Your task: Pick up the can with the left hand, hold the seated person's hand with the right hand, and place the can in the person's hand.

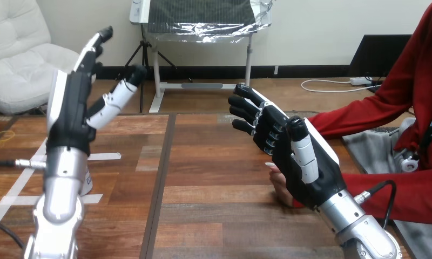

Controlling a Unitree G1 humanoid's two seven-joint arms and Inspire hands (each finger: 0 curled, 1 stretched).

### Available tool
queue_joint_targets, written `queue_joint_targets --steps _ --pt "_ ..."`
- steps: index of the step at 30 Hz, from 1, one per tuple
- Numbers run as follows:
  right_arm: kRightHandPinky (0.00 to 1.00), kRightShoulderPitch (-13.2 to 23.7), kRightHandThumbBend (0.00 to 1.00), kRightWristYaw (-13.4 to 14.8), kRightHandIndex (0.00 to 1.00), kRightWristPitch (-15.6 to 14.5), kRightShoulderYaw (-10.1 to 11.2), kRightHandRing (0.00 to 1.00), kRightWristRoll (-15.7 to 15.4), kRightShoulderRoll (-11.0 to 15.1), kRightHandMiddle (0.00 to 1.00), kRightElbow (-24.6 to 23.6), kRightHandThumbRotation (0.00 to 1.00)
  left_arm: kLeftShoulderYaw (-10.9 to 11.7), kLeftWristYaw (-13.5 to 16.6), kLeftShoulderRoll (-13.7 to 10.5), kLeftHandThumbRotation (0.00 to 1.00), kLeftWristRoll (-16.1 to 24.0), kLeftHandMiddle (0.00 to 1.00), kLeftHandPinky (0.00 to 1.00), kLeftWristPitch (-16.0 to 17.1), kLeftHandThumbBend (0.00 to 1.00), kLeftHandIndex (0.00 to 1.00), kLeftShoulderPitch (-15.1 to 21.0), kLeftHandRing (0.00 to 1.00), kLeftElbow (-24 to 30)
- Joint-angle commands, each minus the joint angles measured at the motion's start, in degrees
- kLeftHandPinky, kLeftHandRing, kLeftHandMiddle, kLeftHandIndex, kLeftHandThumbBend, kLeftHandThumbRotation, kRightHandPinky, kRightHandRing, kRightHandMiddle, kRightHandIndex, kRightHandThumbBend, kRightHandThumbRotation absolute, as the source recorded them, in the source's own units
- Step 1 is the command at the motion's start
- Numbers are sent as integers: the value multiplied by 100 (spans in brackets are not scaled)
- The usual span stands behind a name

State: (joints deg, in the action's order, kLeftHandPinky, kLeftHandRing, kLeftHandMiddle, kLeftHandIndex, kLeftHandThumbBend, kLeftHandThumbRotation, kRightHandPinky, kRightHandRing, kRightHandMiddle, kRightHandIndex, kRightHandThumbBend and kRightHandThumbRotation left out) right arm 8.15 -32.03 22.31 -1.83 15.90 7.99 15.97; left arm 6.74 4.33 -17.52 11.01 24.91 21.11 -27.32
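Note:
My left hand (pixel 71 116) is raised above the table's left part, open, fingers straight and pointing up, holding nothing. A pale sliver of the can (pixel 87 182) shows on the table just behind my left forearm; the rest is hidden. My right hand (pixel 295 156) is over the table's right part, fingers stretched toward the far left, thumb along its top. The person's hand (pixel 277 181) lies just behind and below it, with a fingertip and part of the palm showing. The two are close, but I cannot tell whether they touch. I see no fingers curled round it.
The person's red sleeves (pixel 359 116) reach in from the right side. White tape lines (pixel 19 186) mark the table at the left, and a thin yellow ring (pixel 3 135) lies near the far left edge. A dark seam (pixel 160 178) runs down the tabletop.

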Motion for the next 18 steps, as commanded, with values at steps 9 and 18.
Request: queue_joint_targets --steps 9,18 --pt "92 258 90 13 93 83 145 94 91 -71 93 -90 100 -173 -142 -464 61 231 100 99 -292 74 96 1112 100 -1058" --pt "91 265 91 10 93 119 167 93 54 -63 92 -74 100 -330 -16 -642 53 462 100 98 -377 71 98 1616 100 -1943"
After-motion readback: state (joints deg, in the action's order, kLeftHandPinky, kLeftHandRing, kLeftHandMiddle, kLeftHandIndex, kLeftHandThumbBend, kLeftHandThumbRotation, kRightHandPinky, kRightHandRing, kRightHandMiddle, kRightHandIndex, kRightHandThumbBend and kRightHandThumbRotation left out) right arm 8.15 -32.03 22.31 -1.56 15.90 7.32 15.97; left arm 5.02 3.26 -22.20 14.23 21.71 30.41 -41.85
